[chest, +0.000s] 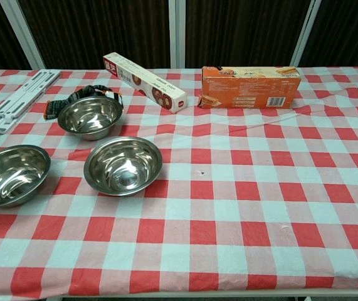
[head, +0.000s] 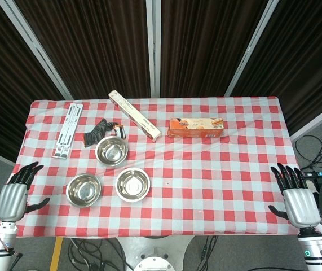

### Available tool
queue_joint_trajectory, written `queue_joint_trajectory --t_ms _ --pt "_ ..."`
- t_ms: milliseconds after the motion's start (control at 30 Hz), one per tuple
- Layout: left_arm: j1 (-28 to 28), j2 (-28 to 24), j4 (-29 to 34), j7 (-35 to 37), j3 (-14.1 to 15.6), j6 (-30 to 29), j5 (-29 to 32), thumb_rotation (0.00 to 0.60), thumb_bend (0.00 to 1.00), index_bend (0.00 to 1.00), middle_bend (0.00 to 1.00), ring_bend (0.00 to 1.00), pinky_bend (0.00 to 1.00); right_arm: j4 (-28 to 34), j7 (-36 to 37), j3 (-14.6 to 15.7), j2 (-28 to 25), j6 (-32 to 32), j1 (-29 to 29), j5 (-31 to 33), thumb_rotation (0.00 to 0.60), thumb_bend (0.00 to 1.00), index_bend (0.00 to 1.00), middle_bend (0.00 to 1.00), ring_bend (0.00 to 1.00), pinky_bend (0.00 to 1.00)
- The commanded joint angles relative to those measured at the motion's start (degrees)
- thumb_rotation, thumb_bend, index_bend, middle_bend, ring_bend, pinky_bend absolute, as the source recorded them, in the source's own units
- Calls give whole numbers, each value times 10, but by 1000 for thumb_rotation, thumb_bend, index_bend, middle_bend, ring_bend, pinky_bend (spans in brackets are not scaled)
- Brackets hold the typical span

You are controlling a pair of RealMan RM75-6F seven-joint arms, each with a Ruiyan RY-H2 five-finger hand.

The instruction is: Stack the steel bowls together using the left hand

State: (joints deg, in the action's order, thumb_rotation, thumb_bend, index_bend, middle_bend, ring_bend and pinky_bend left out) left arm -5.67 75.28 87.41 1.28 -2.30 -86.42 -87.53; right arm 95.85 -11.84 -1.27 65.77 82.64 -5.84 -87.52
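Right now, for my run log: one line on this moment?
stage: not started | steel bowls: three apart, unstacked | left hand: open, off table | right hand: open

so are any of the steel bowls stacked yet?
No, all three steel bowls sit apart on the checkered tablecloth, none nested.

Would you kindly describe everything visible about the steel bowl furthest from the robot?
The far steel bowl is round, shiny metal with a rolled rim, upright and empty, resting on the checked tablecloth. It stands apart from the two nearer bowls, behind them. A dark strap-like item lies just behind it, curving along its far rim; actual contact cannot be told. No robot hand touches it.
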Motion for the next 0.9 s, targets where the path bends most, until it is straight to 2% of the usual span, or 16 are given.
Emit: queue_joint_trajectory --t_ms 33,233,433,633,900 --pt "0 2 0 -2 1 -3 -4 600 86 218 226 162 251 -11 8 1 6 1 1 -3 600 26 0 0 0 0" --pt "2 0 6 -5 4 -7 -8 600 86 218 227 162 251 -25 23 4 13 -7 0 -2 600 26 0 0 0 0" --pt "-4 -9 20 -11 9 4 -14 600 86 219 227 162 252 -3 23 -2 7 -9 -4 2 600 26 0 0 0 0" --pt "-14 -26 43 -48 47 31 -62 600 87 227 229 167 267 36 19 -8 -14 -14 -11 1 600 25 0 0 0 0" --pt "-28 -12 97 -130 81 94 -77 600 93 305 322 237 334 59 18 -25 -36 -28 -25 19 600 23 0 0 0 0"
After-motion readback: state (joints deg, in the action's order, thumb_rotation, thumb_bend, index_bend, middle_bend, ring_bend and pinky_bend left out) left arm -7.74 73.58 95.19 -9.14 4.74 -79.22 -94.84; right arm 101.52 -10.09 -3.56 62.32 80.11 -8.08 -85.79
